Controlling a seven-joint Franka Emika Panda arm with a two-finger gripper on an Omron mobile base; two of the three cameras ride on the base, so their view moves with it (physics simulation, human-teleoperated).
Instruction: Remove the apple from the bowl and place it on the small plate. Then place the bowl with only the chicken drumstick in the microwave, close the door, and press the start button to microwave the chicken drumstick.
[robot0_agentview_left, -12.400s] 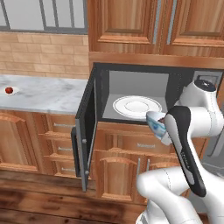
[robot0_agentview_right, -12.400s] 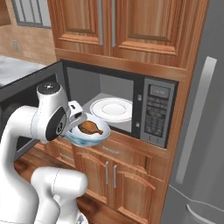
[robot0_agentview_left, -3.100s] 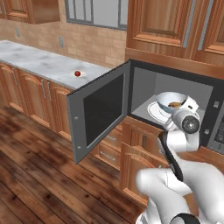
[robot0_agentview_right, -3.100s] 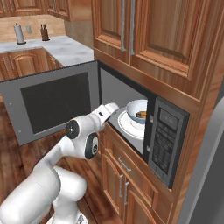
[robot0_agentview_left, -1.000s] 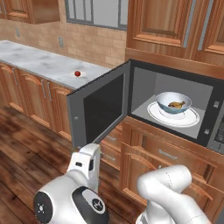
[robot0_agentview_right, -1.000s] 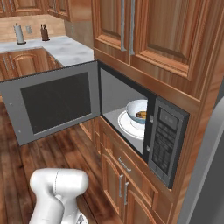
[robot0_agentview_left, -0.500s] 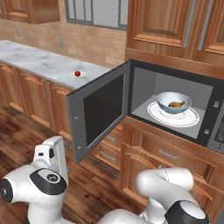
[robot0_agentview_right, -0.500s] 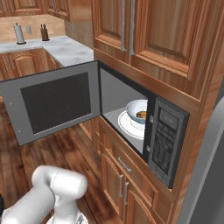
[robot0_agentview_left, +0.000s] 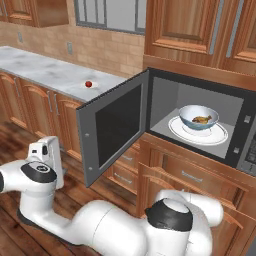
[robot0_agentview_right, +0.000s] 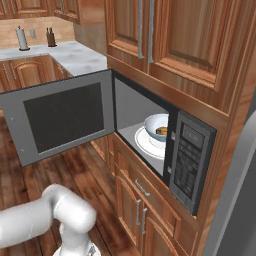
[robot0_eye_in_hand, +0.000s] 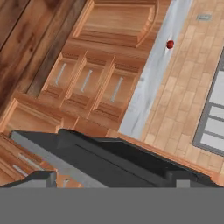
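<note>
Left base view: half a second on, our arm has swung further left of the microwave (robot0_agentview_left: 200, 120), hand beside the open door (robot0_agentview_left: 114, 131). The bowl (robot0_agentview_left: 198, 117) with the chicken drumstick (robot0_agentview_left: 200, 119) sits inside; the apple (robot0_agentview_left: 88, 84) lies on the counter (robot0_agentview_left: 45, 70).

Right base view: door (unmoved) wide open.

Hand view: our gripper (robot0_eye_in_hand: 113, 180) spread wide, empty, the door's top edge just ahead.

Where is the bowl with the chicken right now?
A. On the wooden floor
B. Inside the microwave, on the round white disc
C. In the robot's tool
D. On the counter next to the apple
B. The bowl with the chicken drumstick sits on the white disc inside the open microwave.
</note>
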